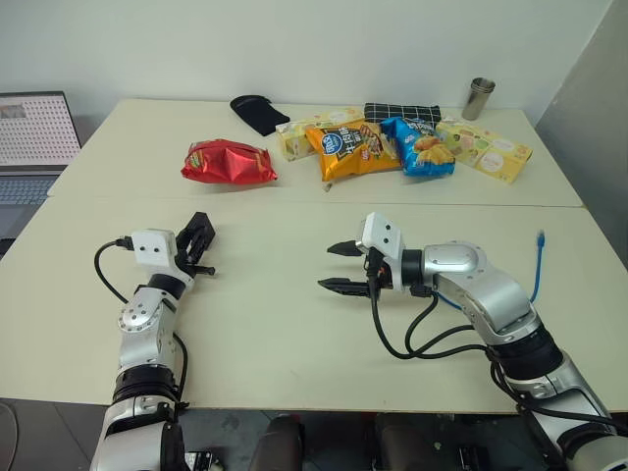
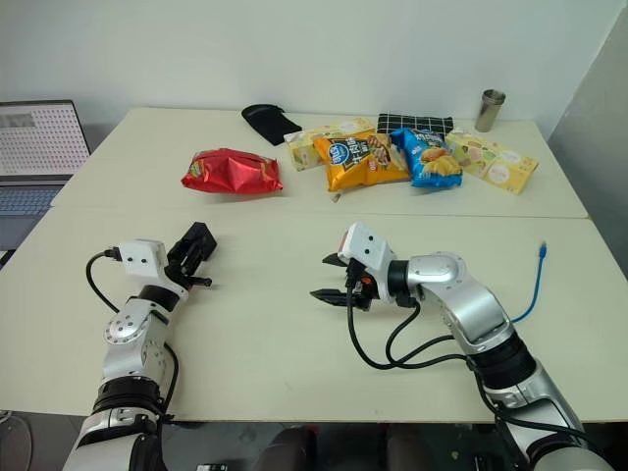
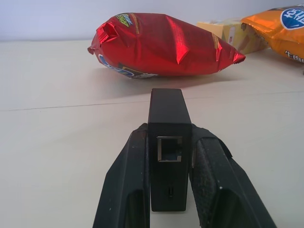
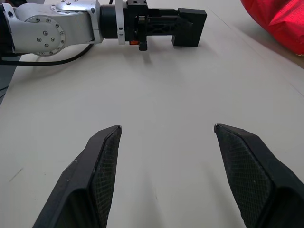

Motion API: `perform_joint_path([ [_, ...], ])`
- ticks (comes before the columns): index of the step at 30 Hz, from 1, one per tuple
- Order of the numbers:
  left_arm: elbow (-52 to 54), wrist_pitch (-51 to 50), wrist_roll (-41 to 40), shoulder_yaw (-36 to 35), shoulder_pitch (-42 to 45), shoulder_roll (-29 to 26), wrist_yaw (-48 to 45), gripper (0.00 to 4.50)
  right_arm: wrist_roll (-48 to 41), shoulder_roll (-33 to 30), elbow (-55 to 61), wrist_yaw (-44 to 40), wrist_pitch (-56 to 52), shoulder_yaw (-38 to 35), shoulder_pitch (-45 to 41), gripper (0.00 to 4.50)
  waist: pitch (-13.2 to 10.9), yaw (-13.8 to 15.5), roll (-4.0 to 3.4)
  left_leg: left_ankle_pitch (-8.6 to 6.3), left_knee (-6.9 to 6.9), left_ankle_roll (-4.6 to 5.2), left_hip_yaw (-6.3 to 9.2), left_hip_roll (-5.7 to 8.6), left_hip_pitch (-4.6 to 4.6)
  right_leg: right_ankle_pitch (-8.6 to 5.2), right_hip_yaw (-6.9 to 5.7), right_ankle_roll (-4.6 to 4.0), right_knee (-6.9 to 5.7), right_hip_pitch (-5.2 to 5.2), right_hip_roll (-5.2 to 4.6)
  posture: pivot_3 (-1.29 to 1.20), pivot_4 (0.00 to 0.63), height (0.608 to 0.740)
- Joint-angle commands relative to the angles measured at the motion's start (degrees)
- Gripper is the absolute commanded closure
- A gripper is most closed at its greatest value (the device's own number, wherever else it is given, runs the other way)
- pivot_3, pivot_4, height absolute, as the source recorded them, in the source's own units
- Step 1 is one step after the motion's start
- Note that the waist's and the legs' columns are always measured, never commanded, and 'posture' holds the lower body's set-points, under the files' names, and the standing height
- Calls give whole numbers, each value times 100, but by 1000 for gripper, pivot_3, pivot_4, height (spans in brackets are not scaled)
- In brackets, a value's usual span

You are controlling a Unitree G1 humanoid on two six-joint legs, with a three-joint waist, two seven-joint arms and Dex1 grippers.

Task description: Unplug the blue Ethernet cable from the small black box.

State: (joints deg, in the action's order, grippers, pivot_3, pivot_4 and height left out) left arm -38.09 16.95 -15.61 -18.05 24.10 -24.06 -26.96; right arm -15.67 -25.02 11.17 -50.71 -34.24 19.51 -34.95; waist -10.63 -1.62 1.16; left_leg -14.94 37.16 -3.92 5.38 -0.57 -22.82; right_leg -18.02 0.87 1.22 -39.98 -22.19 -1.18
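Between left fingers (image 3: 128, 190), small black box (image 3: 167, 142)

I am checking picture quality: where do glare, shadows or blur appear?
Left wrist view: bright glare streaks on the crinkled shiny red snack bag, its shadow on the table beneath; the small matte black box looks sharp. Right wrist view: soft shadow under the left gripper.

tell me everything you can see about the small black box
The small black box is matte, slim and rectangular, plastic by its look. It is clamped between the left gripper fingers just above the table, near the red snack bag. Its near end shows an empty Ethernet port with nothing plugged in.
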Motion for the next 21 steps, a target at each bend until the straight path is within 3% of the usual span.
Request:
perform_joint_path([
  [1, -62, 12, -139, -83, -125, 38, -137, 2730, 36, -49, 298, 11, -10, -33, -10, 1106, 0, -11, 0, 0, -1, 0, 0, 0, 2, 0, 0, 0, -2, 0, 1, 0, 150, 740],
  [7, 752, -393, -233, -176, -836, 7, 23, 1580, 31, -14, 354, 49, -87, -58, 17, 1106, 0, -59, -1, 0, -5, 0, 6, -7, 7, 0, 8, -1, -2, -1, 1, 0, 150, 740],
  [10, 1850, -929, -302, -247, -1579, -71, 207, 976, 26, 24, 404, 202, -240, -124, 97, 1106, 1, -88, -2, -1, -8, 1, 12, -9, 11, 0, 12, -1, -1, 0, 0, 0, 150, 740],
  [16, 4065, -2454, -505, -337, -2936, -346, 394, 976, -69, -20, 628, 614, -562, -525, 563, 1106, 1, -107, -3, -1, -14, 1, 27, -22, 12, -1, 16, -1, -1, 0, -6, 0, 150, 740],
  [21, 5552, -3543, -1022, -610, -3768, -1096, -193, 976, -338, -419, 792, 770, -932, -1367, 1022, 1106, 1, -19, -1, -1, -11, 1, 23, -16, 8, -1, 11, -2, 0, 9, -2, 0, 150, 740],
])
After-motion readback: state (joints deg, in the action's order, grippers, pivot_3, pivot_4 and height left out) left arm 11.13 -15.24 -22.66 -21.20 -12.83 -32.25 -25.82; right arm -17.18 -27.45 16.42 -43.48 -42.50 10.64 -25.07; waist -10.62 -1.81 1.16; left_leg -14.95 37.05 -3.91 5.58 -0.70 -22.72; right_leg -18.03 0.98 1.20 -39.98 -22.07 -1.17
